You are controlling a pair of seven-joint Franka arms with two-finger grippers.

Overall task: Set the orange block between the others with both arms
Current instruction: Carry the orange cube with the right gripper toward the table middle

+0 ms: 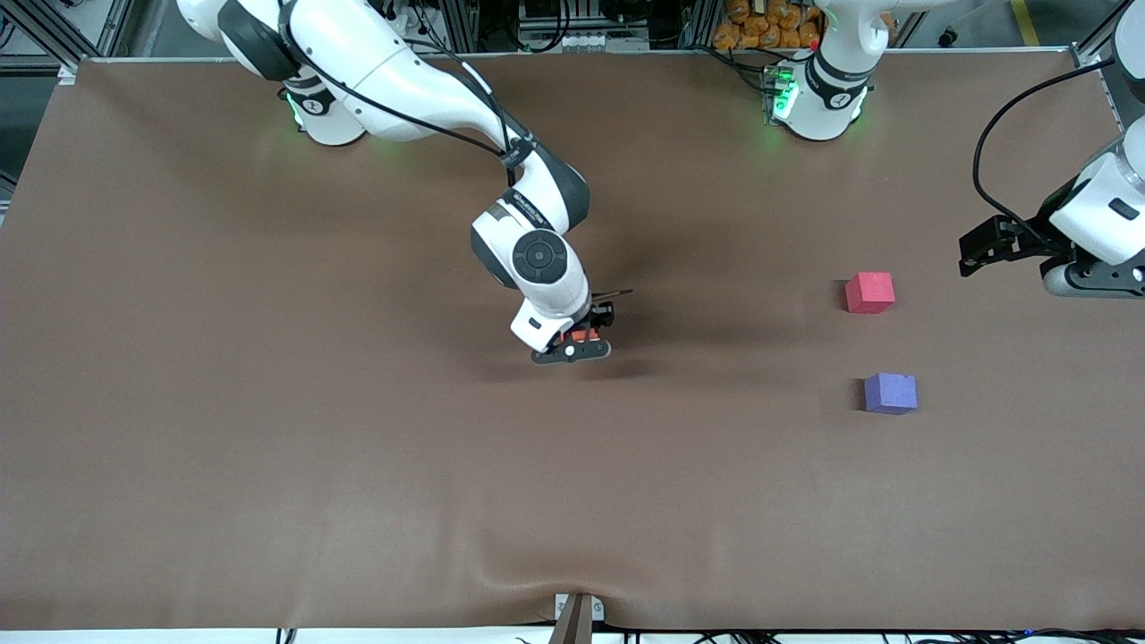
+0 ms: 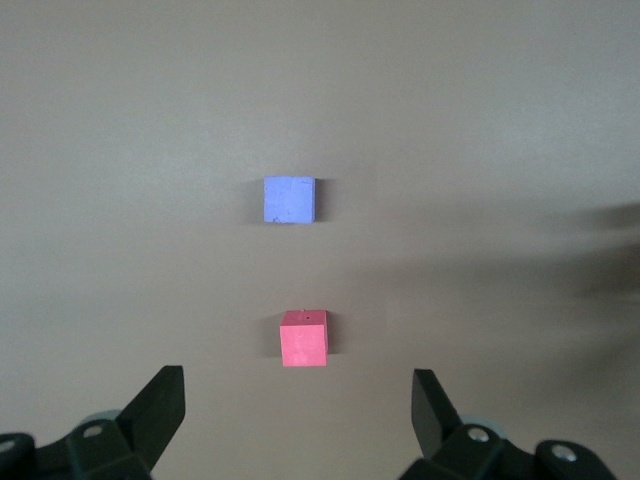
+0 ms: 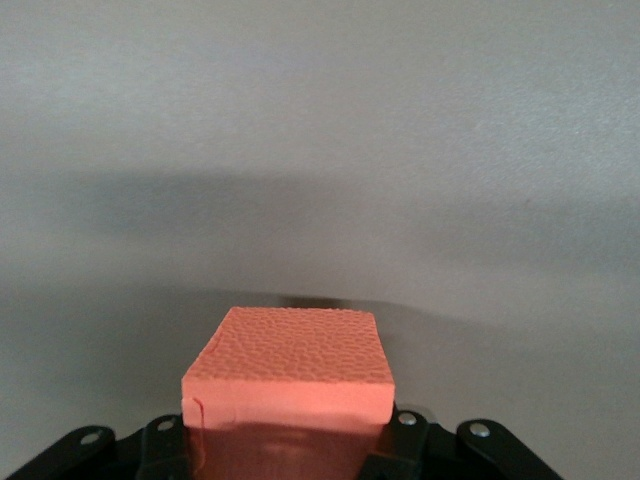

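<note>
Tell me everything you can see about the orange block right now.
The orange block is a small matte cube with a pebbled, foam-like top face and clean square edges. It sits level, clamped in the right gripper, whose black fingers press its lower sides. In the front view only a sliver of orange shows under the wrist, over the middle of the brown table. It is well apart from the pinkish-red and purple cubes.

No legible text, label, brand or number appears in any view (a small marking on the right arm [image 1: 537, 210] is too small to read).
</note>
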